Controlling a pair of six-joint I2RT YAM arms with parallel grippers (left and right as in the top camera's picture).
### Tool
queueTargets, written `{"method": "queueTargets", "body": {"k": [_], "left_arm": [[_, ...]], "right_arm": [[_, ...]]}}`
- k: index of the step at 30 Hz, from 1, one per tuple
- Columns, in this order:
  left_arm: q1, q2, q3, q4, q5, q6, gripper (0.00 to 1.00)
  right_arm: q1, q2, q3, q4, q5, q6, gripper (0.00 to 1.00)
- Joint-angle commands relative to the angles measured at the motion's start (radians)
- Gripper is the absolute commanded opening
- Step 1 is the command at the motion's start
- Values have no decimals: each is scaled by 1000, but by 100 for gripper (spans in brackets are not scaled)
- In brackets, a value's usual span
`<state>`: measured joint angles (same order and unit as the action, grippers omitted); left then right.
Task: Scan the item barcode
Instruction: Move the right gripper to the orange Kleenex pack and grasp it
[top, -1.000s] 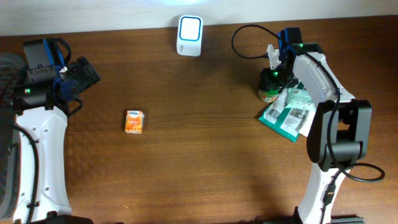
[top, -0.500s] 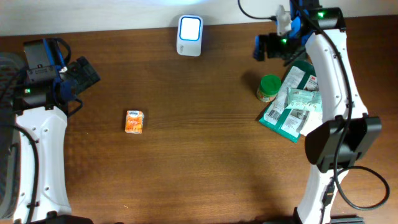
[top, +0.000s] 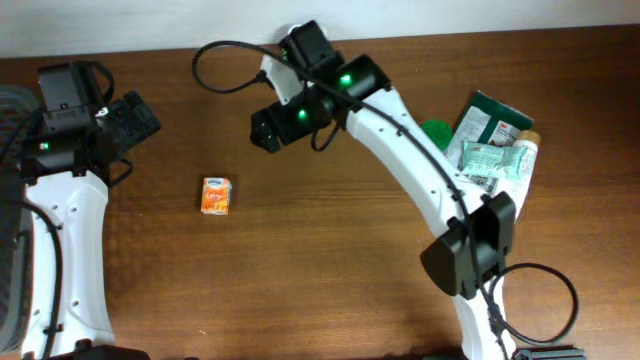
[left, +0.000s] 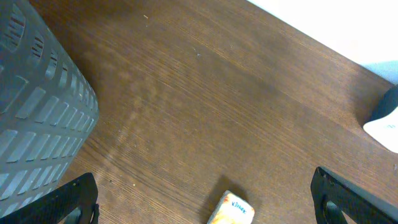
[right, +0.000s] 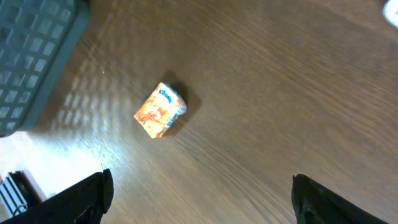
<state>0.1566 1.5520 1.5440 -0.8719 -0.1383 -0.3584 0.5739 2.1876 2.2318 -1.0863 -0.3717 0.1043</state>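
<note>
The Kleenex pack (top: 216, 195) lies alone on the bench (top: 330, 260), left of centre. The right hand (top: 266, 131), fingers spread and empty, hangs just to its right. It should drop squarely across the pack's narrow sides.

open wood lies all round the small orange pack (top: 216, 195), with the grey basket (left: 37, 112) off at nine o'clock and the right arm (top: 400, 138) overhanging at two o'clock.
</note>
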Motion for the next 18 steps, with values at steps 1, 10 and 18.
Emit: {"method": "queueTargets", "body": {"k": [1, 10, 18], "left_arm": [[-1, -15, 14, 2, 3, 9, 99], [-1, -15, 14, 2, 3, 9, 99], [-1, -15, 14, 2, 3, 9, 99]], "right_arm": [[37, 89, -6, 17, 17, 150, 87], [154, 267, -6, 150, 18, 647, 52], [231, 370, -7, 239, 32, 720, 40]]}}
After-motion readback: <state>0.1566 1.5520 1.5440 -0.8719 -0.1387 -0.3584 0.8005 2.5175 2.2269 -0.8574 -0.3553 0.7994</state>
